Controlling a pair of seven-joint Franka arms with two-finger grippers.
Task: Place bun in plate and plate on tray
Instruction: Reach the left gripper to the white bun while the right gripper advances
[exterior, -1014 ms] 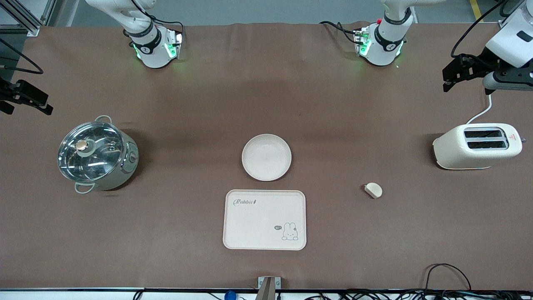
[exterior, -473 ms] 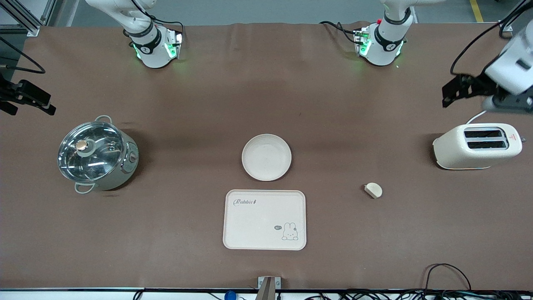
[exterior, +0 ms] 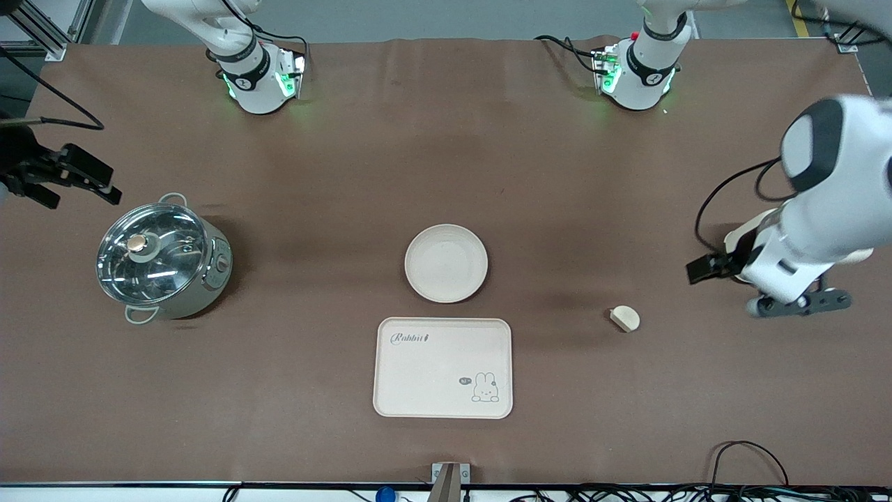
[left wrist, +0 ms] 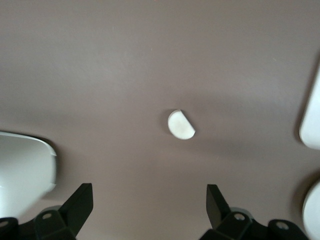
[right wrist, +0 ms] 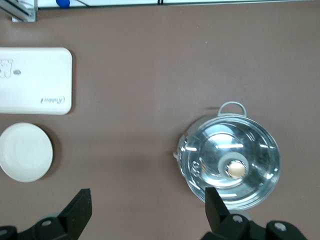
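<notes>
Brown table [exterior: 334, 174], pot [exterior: 164, 258], plate [exterior: 446, 263], tray [exterior: 443, 367], bun [exterior: 625, 318], toaster [left wrist: 22, 170]

Left hand [left wrist: 149, 210] and right hand [right wrist: 148, 210] (both open) aloft.

The high front camera faces my bases across the brown table [exterior: 348, 174]; my wrist cameras look straight down, both sharing with it the round cream-white plate [exterior: 446, 263] [right wrist: 25, 152]

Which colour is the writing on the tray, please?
Grey script on the cream tray, with a small rabbit drawing in one corner. The front view shows it best.
</notes>
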